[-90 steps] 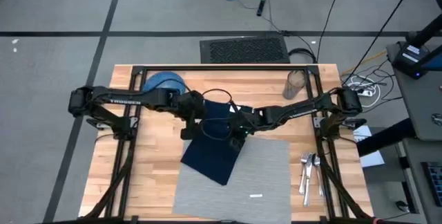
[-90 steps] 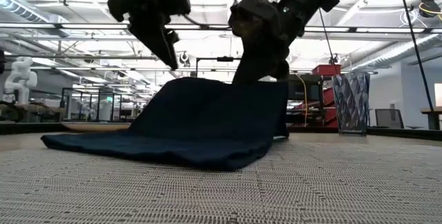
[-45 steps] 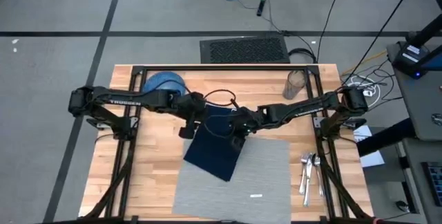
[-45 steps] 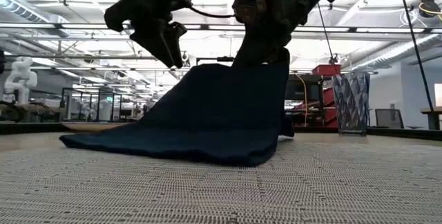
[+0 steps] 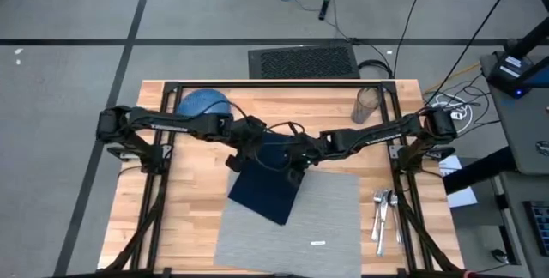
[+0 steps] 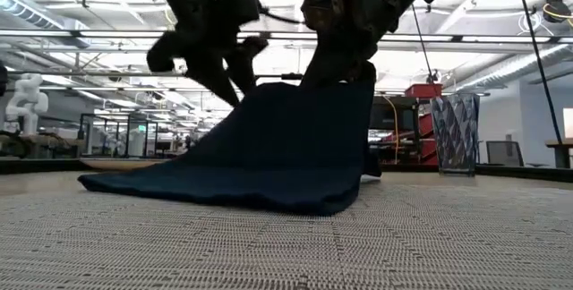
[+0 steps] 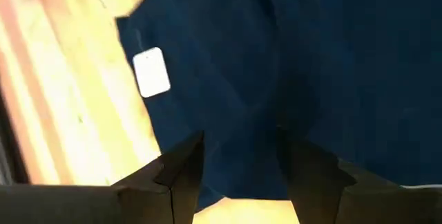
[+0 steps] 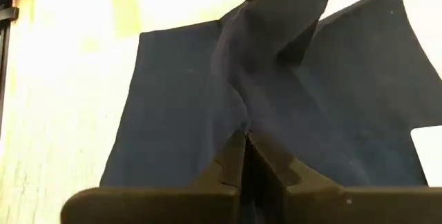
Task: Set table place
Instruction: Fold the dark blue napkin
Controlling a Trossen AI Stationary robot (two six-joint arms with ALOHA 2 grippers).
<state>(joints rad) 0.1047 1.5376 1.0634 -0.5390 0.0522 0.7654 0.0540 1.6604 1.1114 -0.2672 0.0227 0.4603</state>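
A clear glass [image 5: 366,105] stood upright near the bench's [image 5: 189,218] far right corner; nothing could be made out inside it, and in the low view it [image 6: 455,134] showed as a patterned tumbler beyond the cloth. A blue dish [image 5: 204,103] sat at the far left corner, and its contents could not be told. The placemat [image 5: 326,218] lay flat on the near middle of the bench, light grey, woven, with a small white tag [image 5: 317,243] near its front edge; its sides ran square to the bench edges. A navy napkin [image 5: 268,182] lay tilted across the placemat's far left corner, partly on the mat and partly on bare wood, its long axis running diagonally from far right to near left. Its far edge was lifted into a peak, the rest draping down to the mat [image 6: 269,160]. The right gripper [image 8: 246,138] had its jaws pressed together on a pinched fold of the napkin. The left gripper [image 7: 238,156] hung over the napkin's far left part, jaws apart with dark cloth between them. Cutlery [image 5: 383,214] lay on the wood just right of the placemat.
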